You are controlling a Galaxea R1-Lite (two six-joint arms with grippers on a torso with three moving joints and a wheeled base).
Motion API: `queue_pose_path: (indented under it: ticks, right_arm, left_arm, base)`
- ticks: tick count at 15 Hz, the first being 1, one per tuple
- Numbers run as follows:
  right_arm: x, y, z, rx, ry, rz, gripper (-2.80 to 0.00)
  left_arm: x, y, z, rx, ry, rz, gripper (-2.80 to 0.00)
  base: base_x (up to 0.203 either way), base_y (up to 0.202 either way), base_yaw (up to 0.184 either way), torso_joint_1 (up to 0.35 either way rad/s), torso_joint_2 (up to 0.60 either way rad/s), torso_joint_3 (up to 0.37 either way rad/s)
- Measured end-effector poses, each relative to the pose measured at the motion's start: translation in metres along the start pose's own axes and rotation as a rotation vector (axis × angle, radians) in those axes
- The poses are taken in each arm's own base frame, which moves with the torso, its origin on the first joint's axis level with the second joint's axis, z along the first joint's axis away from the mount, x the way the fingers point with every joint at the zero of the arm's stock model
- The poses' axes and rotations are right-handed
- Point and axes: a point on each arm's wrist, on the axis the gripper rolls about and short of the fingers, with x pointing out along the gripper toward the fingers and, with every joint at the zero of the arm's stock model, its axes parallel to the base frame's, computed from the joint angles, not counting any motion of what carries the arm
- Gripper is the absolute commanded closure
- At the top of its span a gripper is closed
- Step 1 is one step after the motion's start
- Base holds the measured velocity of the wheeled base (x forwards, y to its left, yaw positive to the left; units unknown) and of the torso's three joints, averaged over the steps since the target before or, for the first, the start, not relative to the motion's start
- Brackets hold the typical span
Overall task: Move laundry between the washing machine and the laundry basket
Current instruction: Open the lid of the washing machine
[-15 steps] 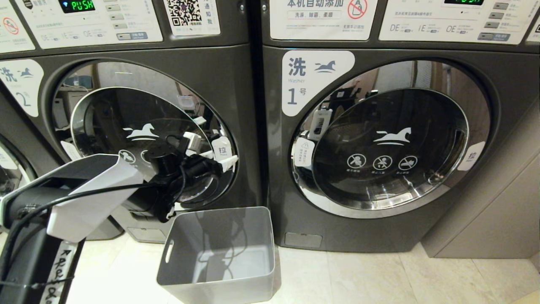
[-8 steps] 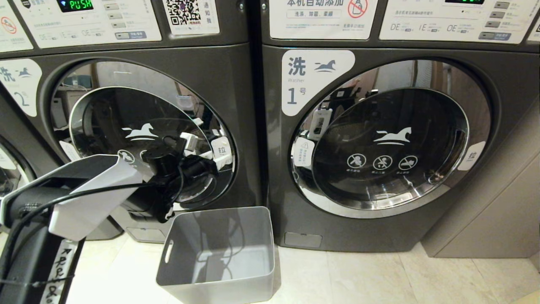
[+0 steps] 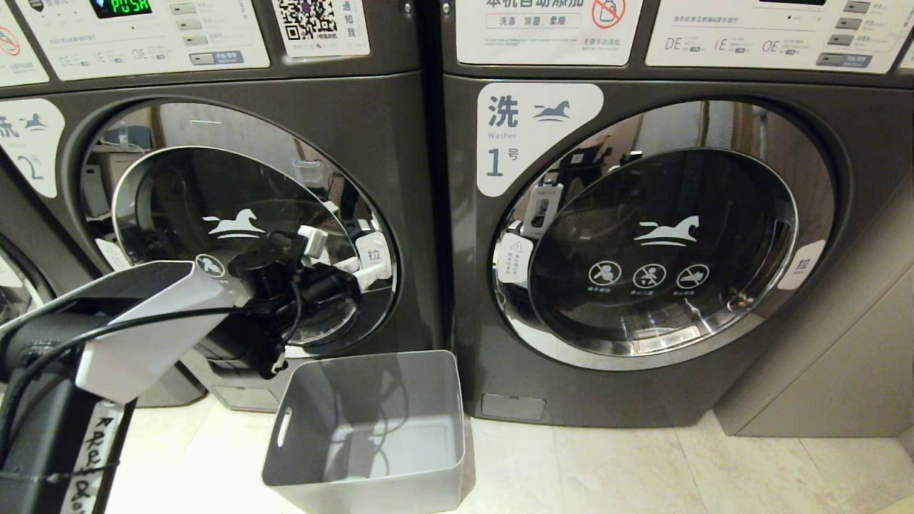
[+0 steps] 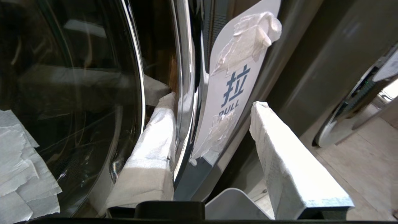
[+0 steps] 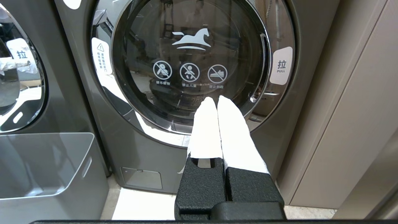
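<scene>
Left gripper [image 3: 360,268] at the door edge of the washing machine [image 3: 400,143] marked 2; laundry basket [image 3: 371,492] on the floor in front.

Centre-left of the head view: left arm reaches to the right rim of the round glass door [image 3: 235,235], by the white pull tab [image 3: 373,253]. Wrist view: the white-wrapped fingers [image 4: 149,155] stand part-spread either side of the chrome door edge and tab, one against the glass side, the other outside; whether they pinch it, cannot tell. Basket sits lower centre, empty, just below the door. No laundry visible. Machine marked 1 [image 3: 643,235], right half, door closed. Right gripper [image 5: 217,102] faces it, fingers pressed together, holding nothing.
</scene>
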Motion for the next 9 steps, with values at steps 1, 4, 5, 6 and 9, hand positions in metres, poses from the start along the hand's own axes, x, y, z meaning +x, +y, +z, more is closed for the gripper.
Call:
queue_pose_path:
  ticks: [1,4,5,6,9]
  right_arm:
    - [0.0000,0.0000,0.0000,0.000,0.000,0.000,0.00]
    - [0.0000,0.0000,0.0000,0.000,0.000,0.000,0.00]
    - [0.0000,0.0000,0.0000,0.000,0.000,0.000,0.00]
    - [0.0000,0.0000,0.0000,0.000,0.000,0.000,0.00]
    - [0.0000,0.0000,0.0000,0.000,0.000,0.000,0.00]
  left_arm:
    - [-0.0002,-0.0007,-0.0004,-0.001,0.004,-0.025,0.00]
    - [-0.0004,-0.0017,-0.0007,0.001,0.007,-0.066,0.00]
    - [-0.0004,-0.0019,-0.0005,0.003,0.004,-0.073,0.00]
    - [-0.0004,-0.0021,-0.0008,0.005,0.003,-0.087,0.00]
    - [-0.0004,-0.0029,-0.0016,0.007,0.007,-0.139,0.00]
  base:
    - [0.000,0.000,0.000,0.000,0.00,0.000]
    - [0.000,0.000,0.000,0.000,0.00,0.000]
    - [0.000,0.000,0.000,0.000,0.00,0.000]
    - [0.000,0.000,0.000,0.000,0.00,0.000]
    - [0.000,0.000,0.000,0.000,0.00,0.000]
